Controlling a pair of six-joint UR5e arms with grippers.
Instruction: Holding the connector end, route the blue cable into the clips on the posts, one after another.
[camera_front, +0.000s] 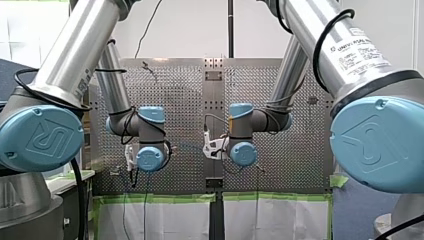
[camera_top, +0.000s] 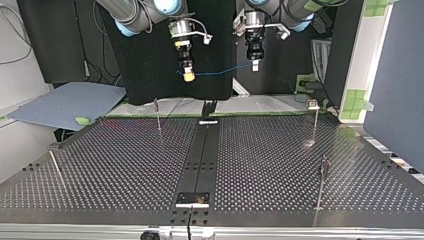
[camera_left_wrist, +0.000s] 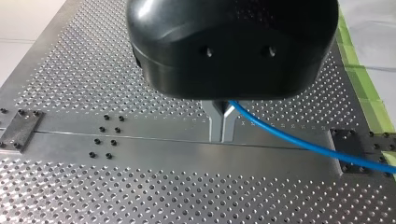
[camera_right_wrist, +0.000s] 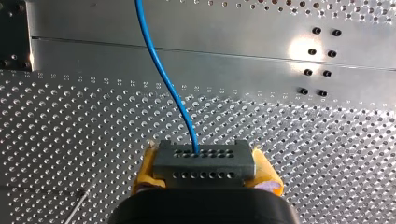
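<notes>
- My right gripper (camera_top: 188, 76) clamps the grey connector (camera_right_wrist: 204, 163); the blue cable (camera_right_wrist: 161, 70) leaves it toward 12 o'clock.
- My left gripper (camera_left_wrist: 222, 123) pinches the cable, which trails toward 4 o'clock.

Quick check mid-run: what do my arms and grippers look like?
My left arm and my right arm: silver tubes, pale blue joint caps, black cables; the right bears a white label. My left gripper: black, metal fingers. My right gripper: black, yellow pads.
</notes>
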